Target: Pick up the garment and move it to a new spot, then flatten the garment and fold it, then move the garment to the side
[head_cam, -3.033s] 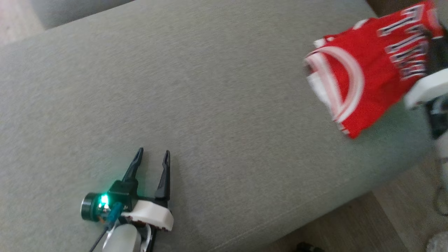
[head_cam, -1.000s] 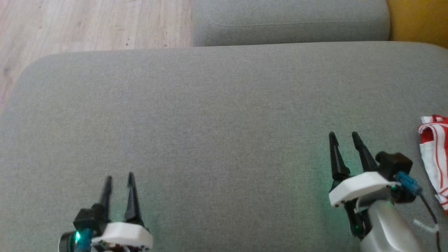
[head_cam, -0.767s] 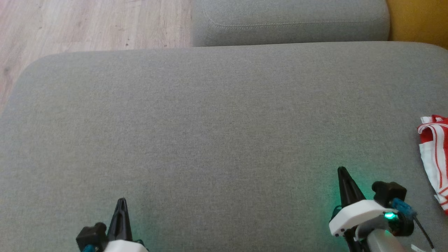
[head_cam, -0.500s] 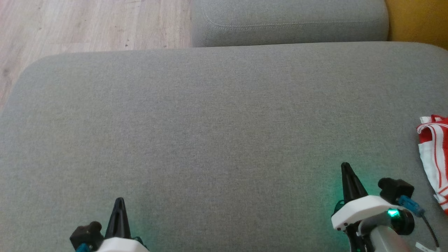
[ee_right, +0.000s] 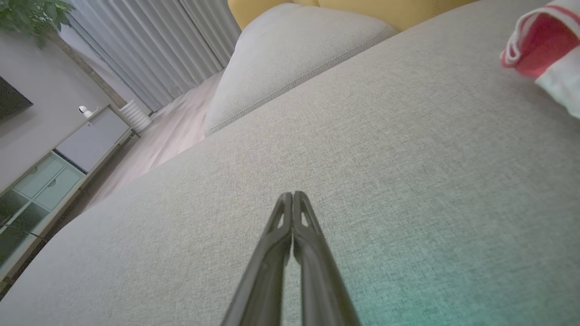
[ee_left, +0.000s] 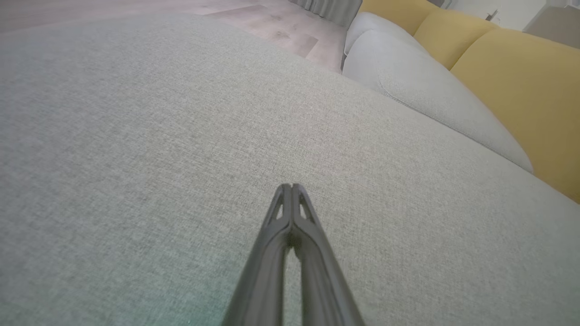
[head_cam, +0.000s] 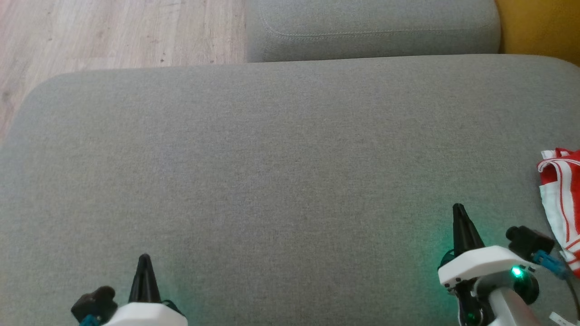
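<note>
Red-and-white shirt (head_cam: 561, 194) lies at 3 o'clock on grey sofa seat (head_cam: 290, 149), near right gripper (head_cam: 459, 209). That and left gripper (head_cam: 144, 259) both pinched closed, empty. Shirt looks set aside; park arms low, avoid snagging fabric.

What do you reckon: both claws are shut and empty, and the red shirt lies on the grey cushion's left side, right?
Not quite. The red shirt lies on the grey cushion's right side, past the right claw, as the head view shows. The left claw and right claw are indeed shut and empty.
</note>
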Controlling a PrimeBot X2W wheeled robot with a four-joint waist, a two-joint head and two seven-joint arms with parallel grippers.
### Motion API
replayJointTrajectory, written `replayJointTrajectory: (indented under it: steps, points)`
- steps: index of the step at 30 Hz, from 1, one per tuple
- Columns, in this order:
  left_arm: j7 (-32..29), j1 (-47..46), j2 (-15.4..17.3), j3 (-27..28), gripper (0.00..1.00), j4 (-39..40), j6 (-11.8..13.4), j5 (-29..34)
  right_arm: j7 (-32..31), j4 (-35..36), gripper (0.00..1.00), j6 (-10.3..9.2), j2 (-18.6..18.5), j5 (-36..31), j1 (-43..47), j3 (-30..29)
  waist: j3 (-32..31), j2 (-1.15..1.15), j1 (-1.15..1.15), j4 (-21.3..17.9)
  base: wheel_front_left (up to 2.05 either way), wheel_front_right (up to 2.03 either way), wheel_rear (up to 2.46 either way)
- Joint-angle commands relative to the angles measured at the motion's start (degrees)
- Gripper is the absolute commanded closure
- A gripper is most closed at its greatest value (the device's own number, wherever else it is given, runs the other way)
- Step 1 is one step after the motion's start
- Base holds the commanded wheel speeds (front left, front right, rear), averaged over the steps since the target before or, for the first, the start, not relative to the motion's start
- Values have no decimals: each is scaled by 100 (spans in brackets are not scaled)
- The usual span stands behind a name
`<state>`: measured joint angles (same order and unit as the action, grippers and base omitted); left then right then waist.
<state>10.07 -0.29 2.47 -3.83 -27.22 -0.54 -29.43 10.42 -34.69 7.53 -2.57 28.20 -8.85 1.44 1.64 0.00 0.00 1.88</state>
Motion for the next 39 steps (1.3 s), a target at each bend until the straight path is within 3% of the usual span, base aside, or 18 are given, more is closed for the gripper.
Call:
replayJointTrajectory:
  steps: [1,39]
  points:
    - [-43,-270,12,103,100,228,-33,-214,-73,259,100,-1,-14,228,-188,-25,-3,0,0,-4,0,0,0]
    - [-654,-391,23,455,100,640,-283,-2510,-686,944,100,-2,-20,2565,-16,-318,-57,0,0,-74,0,0,0]
